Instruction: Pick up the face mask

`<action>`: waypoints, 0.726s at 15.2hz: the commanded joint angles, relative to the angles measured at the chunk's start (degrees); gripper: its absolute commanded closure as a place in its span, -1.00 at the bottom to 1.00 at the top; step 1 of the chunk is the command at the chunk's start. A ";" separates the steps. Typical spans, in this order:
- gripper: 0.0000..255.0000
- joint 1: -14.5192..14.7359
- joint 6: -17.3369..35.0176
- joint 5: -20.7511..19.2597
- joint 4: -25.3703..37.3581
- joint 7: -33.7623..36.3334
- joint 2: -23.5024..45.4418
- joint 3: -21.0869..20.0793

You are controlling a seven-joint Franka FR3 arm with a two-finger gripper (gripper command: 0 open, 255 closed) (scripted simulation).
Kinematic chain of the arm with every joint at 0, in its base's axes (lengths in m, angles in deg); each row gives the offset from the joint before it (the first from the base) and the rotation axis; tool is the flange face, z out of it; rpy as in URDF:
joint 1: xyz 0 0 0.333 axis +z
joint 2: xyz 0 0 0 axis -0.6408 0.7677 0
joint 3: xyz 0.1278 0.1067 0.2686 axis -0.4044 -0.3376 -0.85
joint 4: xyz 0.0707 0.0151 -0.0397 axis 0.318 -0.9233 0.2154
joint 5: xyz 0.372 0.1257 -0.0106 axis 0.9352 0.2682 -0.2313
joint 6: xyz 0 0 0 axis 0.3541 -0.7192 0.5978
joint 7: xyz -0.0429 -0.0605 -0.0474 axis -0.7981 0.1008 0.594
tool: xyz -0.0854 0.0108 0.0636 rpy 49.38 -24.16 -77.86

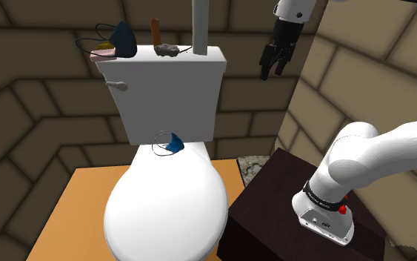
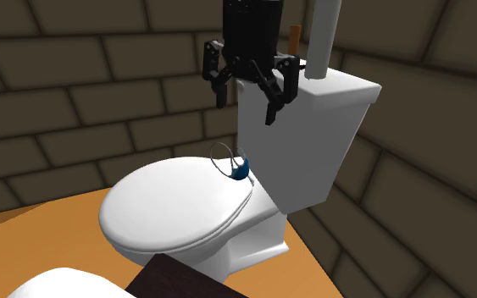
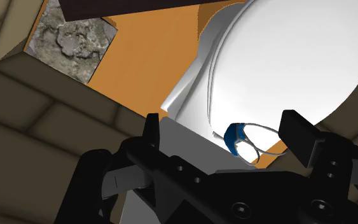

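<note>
We are seeing a white toilet (image 1: 166, 211) standing on an orange floor (image 1: 69, 204), brown block walls (image 1: 36, 81) rising behind it and on the shoulder view's right.

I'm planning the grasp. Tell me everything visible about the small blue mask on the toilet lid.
The mask is small, blue and cupped, with thin ear loops curling off one side. It lies on the back of the closed white lid, close in front of the tank. The open hand hangs above, apart from it.

One toilet (image 1: 162, 215), one upright pipe (image 1: 200, 26), and two face masks: a bright blue mask (image 1: 173, 143) and a dark mask (image 1: 124, 37).
</note>
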 commanded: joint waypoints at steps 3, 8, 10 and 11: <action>-1.00 0.03 3.80 0.86 -2.35 2.07 1.23 -1.40; -1.00 0.22 13.51 2.79 -6.79 7.12 5.92 -4.89; -1.00 0.33 17.44 3.43 -7.97 9.12 8.44 -6.25; -1.00 0.35 19.41 3.73 -8.43 10.11 9.83 -6.94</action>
